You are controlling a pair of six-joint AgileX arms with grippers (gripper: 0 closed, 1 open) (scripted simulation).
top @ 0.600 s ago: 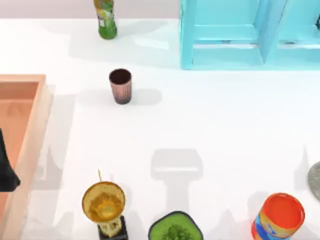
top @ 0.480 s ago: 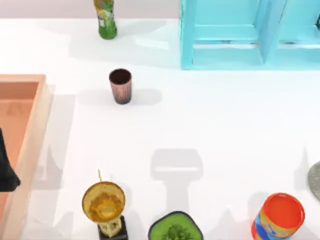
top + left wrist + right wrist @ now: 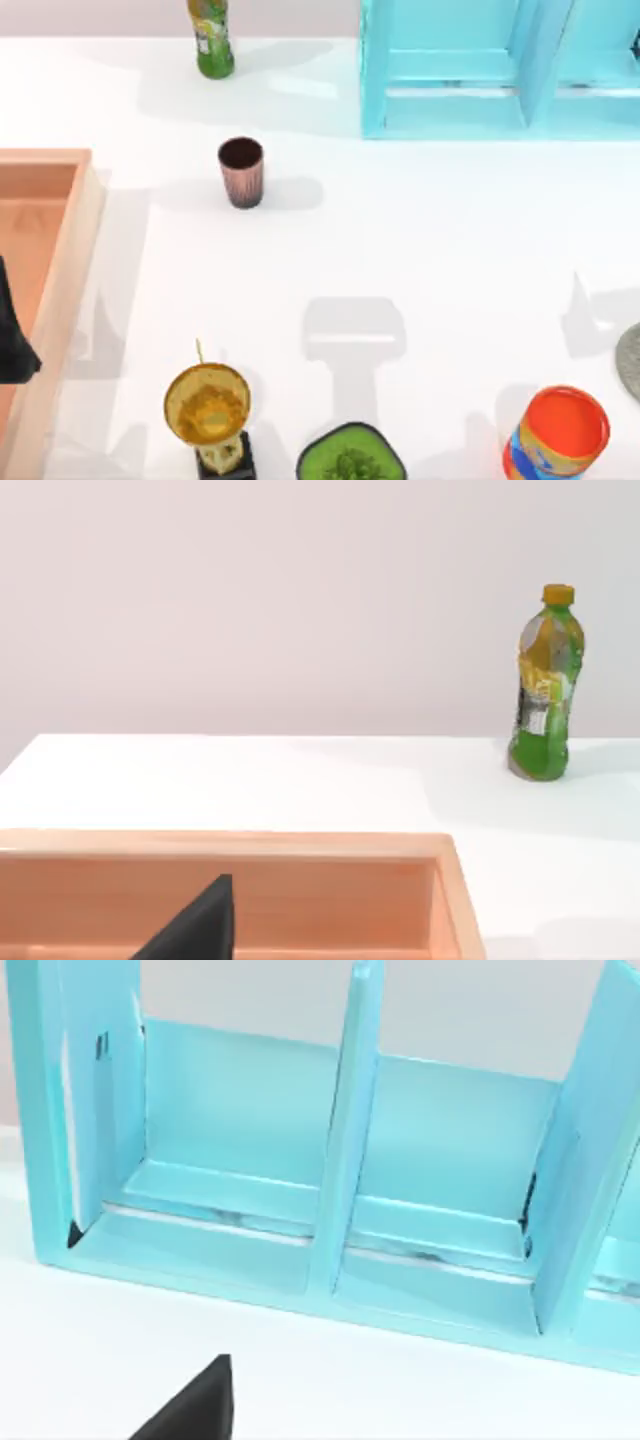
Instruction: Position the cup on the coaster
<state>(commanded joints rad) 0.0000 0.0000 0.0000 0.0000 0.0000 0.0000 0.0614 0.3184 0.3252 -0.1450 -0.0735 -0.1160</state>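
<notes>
the cup (image 3: 241, 172) stood upright on the table (image 3: 400, 240), left of centre, well apart from the coaster (image 3: 630, 360) at the right edge. the left end effector (image 3: 12, 335) hung over the wooden tray (image 3: 60, 260); i couldn't tell its opening.

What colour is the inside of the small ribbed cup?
Dark maroon inside the small pinkish-brown ribbed tumbler cup, clearest in the top view.
</notes>
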